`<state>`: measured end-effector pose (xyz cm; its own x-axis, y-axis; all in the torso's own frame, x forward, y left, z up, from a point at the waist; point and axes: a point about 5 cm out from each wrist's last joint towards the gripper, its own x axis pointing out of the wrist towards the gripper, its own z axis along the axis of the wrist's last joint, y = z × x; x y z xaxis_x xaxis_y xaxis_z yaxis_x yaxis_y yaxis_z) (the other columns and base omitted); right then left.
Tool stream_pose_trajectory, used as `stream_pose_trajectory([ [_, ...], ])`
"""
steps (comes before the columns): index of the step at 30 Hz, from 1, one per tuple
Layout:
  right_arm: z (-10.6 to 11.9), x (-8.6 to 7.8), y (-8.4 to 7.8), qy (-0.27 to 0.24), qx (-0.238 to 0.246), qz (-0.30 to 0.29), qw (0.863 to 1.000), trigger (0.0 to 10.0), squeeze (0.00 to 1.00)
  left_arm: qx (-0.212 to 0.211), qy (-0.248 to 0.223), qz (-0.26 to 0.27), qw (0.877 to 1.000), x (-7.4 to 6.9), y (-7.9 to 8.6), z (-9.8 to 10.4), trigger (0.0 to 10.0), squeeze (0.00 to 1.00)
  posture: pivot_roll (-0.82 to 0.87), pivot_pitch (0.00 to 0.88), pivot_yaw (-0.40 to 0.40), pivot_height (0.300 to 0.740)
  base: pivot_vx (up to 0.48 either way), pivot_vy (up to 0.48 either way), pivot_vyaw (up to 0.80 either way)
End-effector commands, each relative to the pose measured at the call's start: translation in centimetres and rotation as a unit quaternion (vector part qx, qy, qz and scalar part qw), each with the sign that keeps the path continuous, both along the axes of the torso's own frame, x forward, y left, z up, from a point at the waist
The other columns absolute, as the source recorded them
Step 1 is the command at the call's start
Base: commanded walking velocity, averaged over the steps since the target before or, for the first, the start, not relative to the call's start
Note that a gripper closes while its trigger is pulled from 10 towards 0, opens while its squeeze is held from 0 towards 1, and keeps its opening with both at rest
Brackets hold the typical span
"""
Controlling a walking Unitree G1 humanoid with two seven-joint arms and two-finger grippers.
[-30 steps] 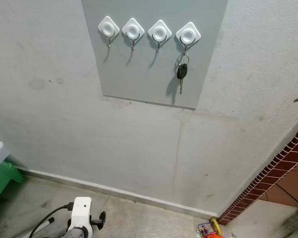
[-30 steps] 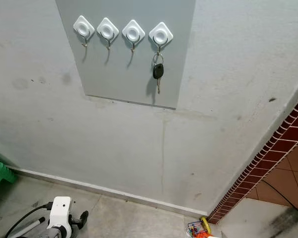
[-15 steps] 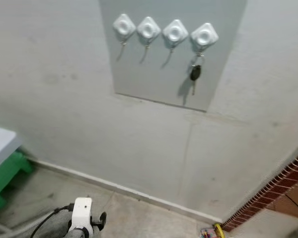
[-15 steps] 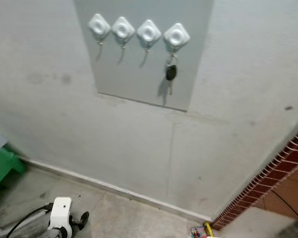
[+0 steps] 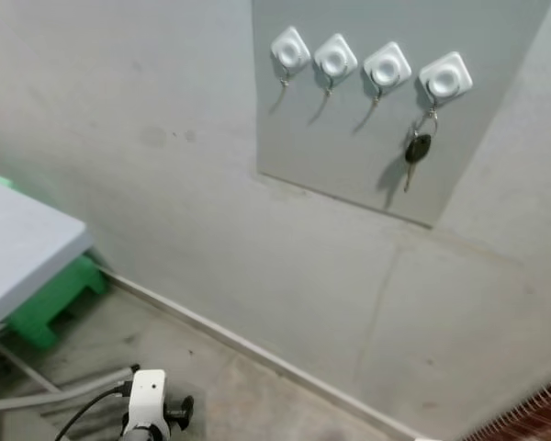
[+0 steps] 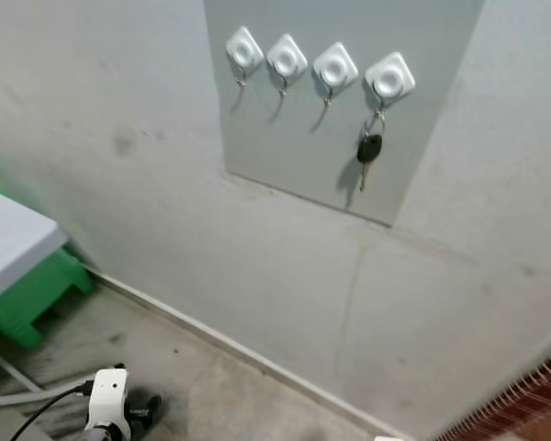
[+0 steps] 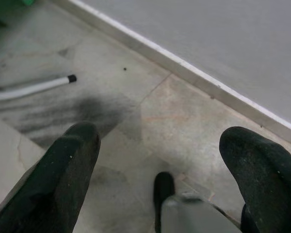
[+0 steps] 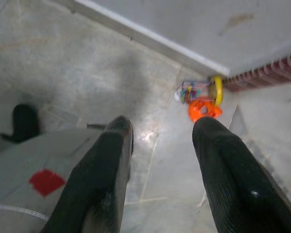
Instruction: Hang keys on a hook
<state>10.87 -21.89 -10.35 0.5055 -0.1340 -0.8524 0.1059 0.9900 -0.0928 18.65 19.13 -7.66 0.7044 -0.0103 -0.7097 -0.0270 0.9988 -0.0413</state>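
Although no brand, label or legible writing can be made out anywhere, a grey panel [image 5: 349, 138] is seen fixed to the pale wall [image 5: 147, 184], and four white hooks [image 5: 387, 67] are mounted on it in a row. The keys [image 5: 417, 151], a black-headed key on a ring, are hung from the hook at the robot's right end [image 5: 444, 77]; the other three hooks are bare. A green stool [image 5: 50, 299] is partly covered by a pale desk [image 5: 18, 253] at the left, and the desk's white tube [image 7: 29, 88] leg rests on the floor [image 7: 150, 111]. The left end effector [image 7: 169, 165] is held low over the floor with its fingers [image 7: 63, 179] spread wide and nothing between them. The right end effector [image 8: 160, 145] is only partly open and empty, above the floor near a small orange and yellow toy [image 8: 201, 99] lying by the skirting; what is inside its clear part cannot be told.
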Motion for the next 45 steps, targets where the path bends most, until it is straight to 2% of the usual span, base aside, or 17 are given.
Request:
stream_pose_trajectory([
  [1, -0.2, -0.1, 0.6, 0.005, 0.007, -0.001, 1.0, 10.0, 0.0, 0.021, 0.003, -0.001, 1.0, -0.2, 0.9, 0.0, 10.0, 0.0, -0.05, 0.0, 0.028, 0.74, 0.0, 0.0, 0.8],
  [38, -0.5, -1.2, 0.9, 0.021, 0.01, 0.005, 1.0, 10.0, 0.0, 0.038, 0.016, -0.015, 0.999, -0.9, 1.1, -0.3, 10.0, 0.0, -0.04, 0.0, 0.024, 0.74, 0.0, 0.0, 0.8],
  [45, -0.5, -1.2, 0.7, 0.021, 0.01, 0.003, 1.0, 10.0, 0.0, 0.029, 0.019, -0.001, 0.999, -0.8, 1.1, -0.3, 10.0, 0.0, -0.04, 0.0, 0.019, 0.74, 0.0, 0.0, 0.8],
])
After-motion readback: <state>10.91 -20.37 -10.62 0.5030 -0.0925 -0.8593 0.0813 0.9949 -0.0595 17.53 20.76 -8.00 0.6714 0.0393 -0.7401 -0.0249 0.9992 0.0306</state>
